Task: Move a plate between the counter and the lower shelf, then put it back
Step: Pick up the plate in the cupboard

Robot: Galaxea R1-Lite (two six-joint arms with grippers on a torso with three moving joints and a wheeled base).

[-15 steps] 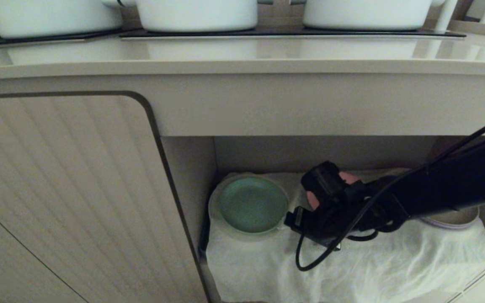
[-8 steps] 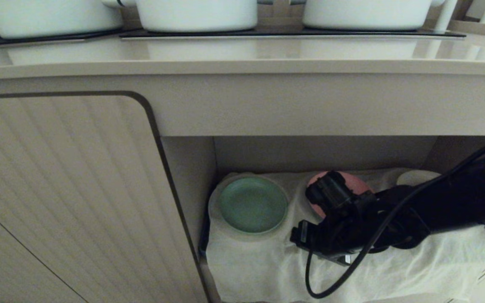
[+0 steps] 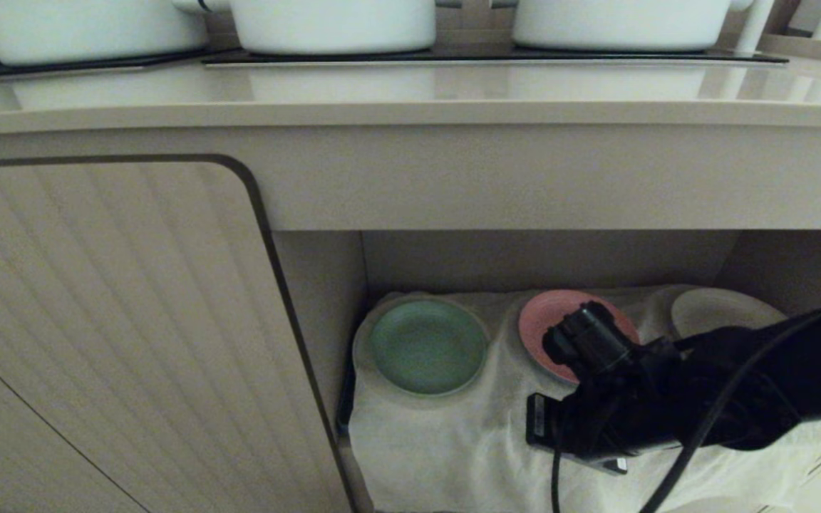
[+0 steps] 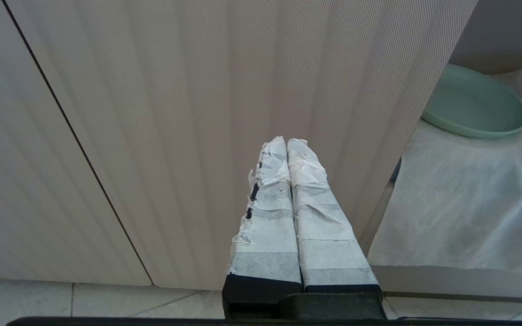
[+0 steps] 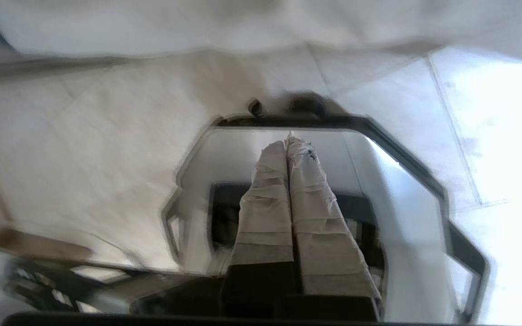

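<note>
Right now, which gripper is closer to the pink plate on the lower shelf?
The right. The right gripper, shut, is on the arm that hangs just in front of the pink plate. The left gripper, shut, is off to the side before the cabinet door, beyond the green plate.

1. The right gripper (image 5: 288,145) drew back from beside the plate (image 3: 427,345) toward the lower shelf's (image 3: 453,442) front right, and its fingers came together on nothing.
2. That uncovered the pink plate (image 3: 540,324) and a white dish (image 3: 720,310) near the back edge.
</note>
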